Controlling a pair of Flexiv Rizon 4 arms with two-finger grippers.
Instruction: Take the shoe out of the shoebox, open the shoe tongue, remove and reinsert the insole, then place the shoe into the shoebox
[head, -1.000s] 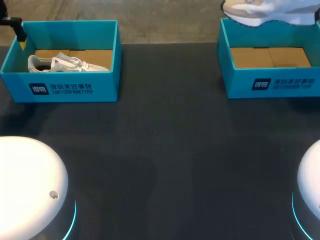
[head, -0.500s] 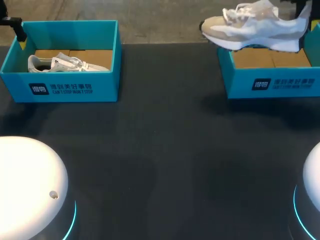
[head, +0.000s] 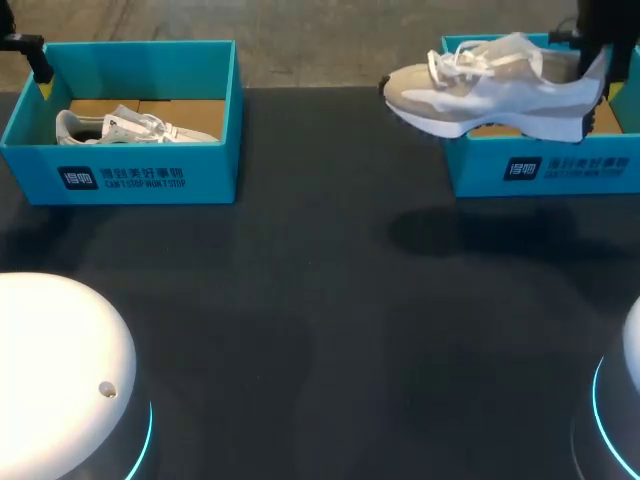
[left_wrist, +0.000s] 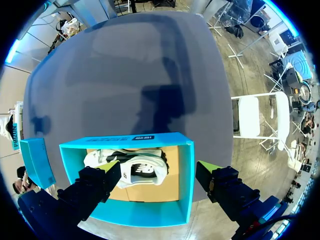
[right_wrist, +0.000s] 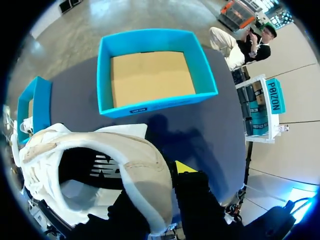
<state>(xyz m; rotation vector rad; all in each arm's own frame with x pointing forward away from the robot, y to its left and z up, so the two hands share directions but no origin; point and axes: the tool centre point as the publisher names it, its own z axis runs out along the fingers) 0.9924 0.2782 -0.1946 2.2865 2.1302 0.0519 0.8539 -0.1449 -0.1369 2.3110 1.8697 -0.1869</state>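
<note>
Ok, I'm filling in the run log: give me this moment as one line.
stage: shoe out of right shoebox, in air | right claw: shut on shoe heel | left claw: open, above left shoebox

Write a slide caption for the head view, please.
Right gripper holds a white shoe by the heel near the right box; another shoe lies in the left box.
</note>
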